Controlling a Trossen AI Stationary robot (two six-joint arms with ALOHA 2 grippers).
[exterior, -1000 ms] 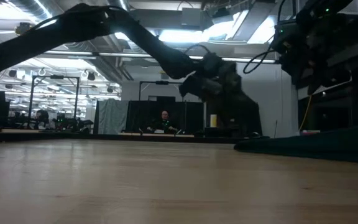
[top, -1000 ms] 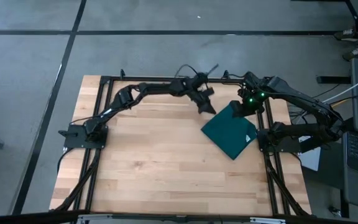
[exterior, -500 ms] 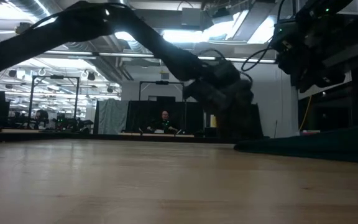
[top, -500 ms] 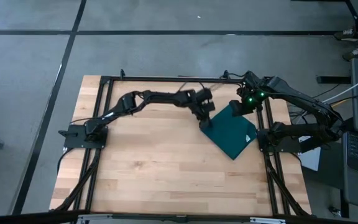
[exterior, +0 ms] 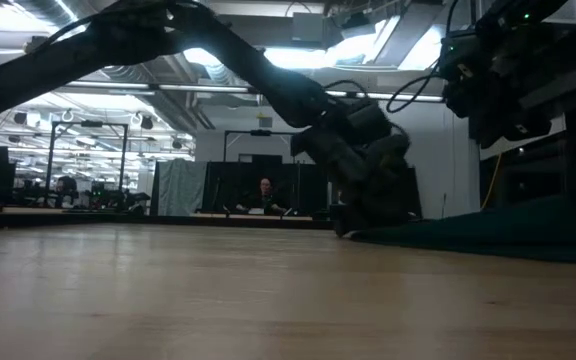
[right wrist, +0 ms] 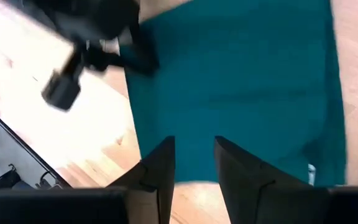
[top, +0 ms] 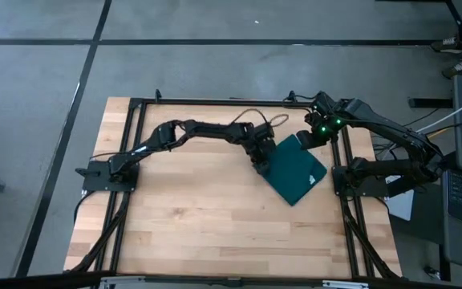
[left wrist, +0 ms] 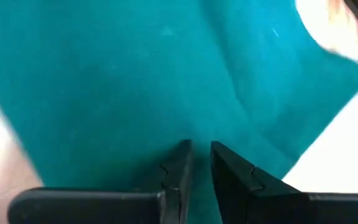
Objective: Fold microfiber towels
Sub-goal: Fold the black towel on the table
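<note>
The dark teal towel lies folded and flat on the table's right half, its corners pointing near and far. Its small white tag is at one edge. My left gripper is down at the towel's left corner, with its fingers nearly together on the cloth. My right gripper is mostly shut and hovers above the towel's far corner, touching nothing; its wrist view looks down on the cloth. My left gripper has its fingertips on the towel's top face near its left corner. A narrow strip of cloth shows between them. The fingers come from above, slanting from the table's left. The towel lies flat on the table.
Bare wooden tabletop stretches left of and nearer than the towel. Black frame rails run along the far and side edges. The right arm's base stands just right of the towel. A person sits in the room behind.
My left gripper has gone toward the near edge and down onto the towel's left corner. The towel has slid a little toward the table's left and stays flat. My right gripper has kept still.
</note>
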